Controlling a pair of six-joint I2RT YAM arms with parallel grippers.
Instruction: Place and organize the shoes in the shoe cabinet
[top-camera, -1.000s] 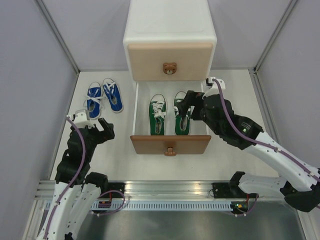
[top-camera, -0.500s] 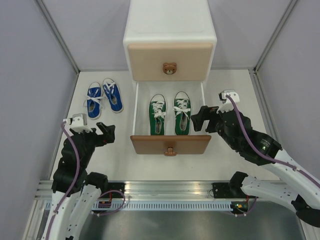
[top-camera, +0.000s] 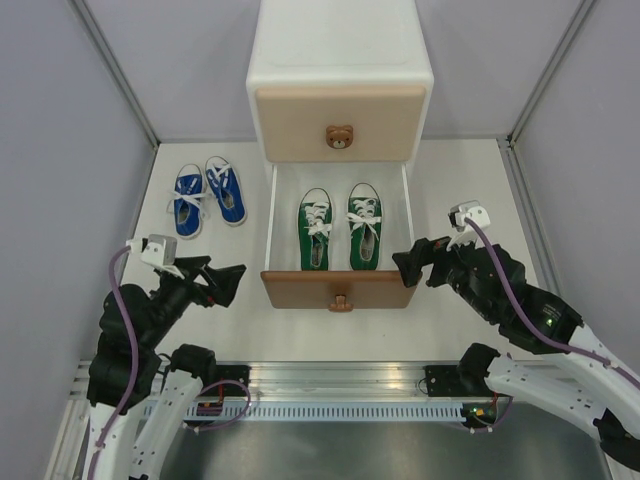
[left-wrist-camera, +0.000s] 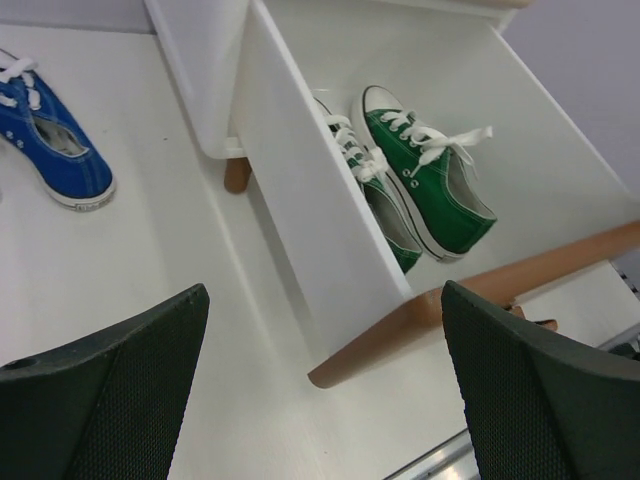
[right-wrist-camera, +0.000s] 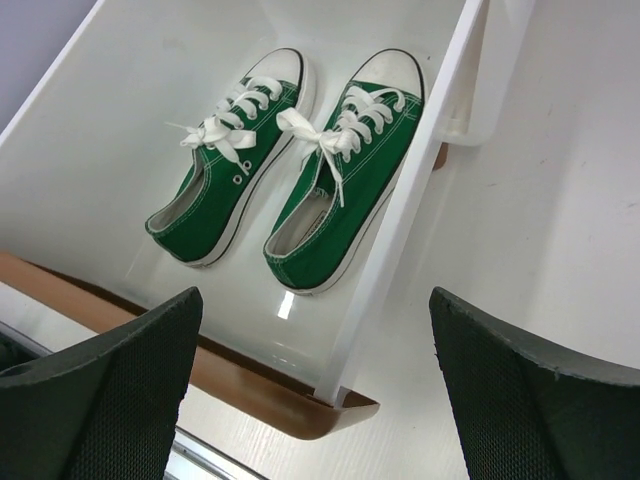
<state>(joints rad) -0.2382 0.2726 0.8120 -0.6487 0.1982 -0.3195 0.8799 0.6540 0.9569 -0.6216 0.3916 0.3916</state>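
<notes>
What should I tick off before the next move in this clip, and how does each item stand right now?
1. Green sneakers both inside the lower drawer, side by side: ok.
2. Their laces clear of the drawer walls: ok.
3. Left pincer open and empty: ok.
4. Right pincer open, empty, outside the drawer: ok.
5. Blue sneakers put away: not ok, on the table left of the shoe cabinet.
6. Upper drawer open for them: not ok, shut.
</notes>
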